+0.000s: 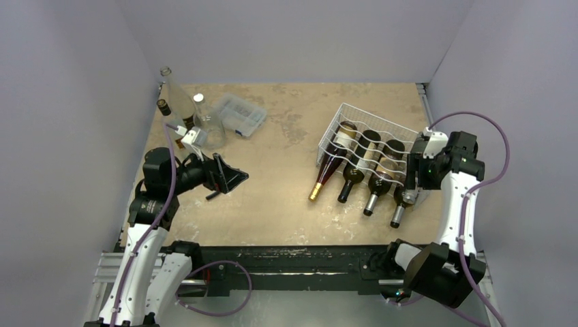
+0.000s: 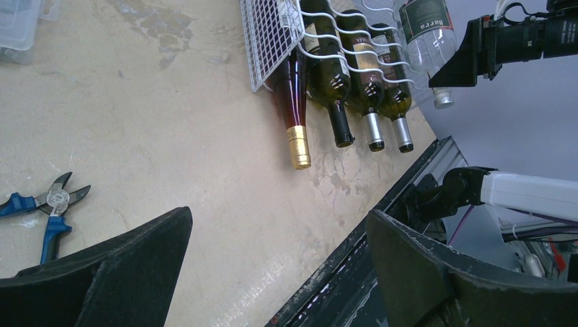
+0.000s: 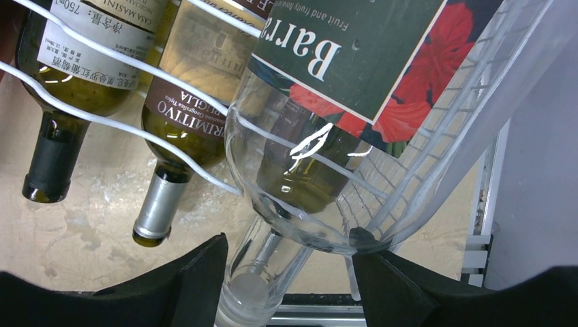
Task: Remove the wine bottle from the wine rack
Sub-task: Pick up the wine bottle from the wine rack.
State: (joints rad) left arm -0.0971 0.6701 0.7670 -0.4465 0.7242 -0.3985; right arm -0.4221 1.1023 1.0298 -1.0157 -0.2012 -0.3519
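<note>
Right tool [image 3: 288,245], jaws apart, astride neck of clear wine bottle [image 3: 320,157]; left tool [image 2: 278,214] fully spread

Note white wire wine rack [image 1: 330,133] on right half of tan surface [image 1: 279,177]. Count four bottles in near row, necks toward near edge: gold-capped bottle [image 1: 316,191], dark-capped bottle [image 1: 346,185], silver-capped bottle [image 1: 371,201], rightmost wine bottle [image 1: 398,216]. Find right end effector [image 1: 412,181] over shoulder of that rightmost one; cannot read jaw spacing from here. Find left end effector [image 1: 230,176] well apart at left, jaws spread wide. Log three standing bottles [image 1: 170,92] and clear compartment box [image 1: 238,112] at far left.
</note>
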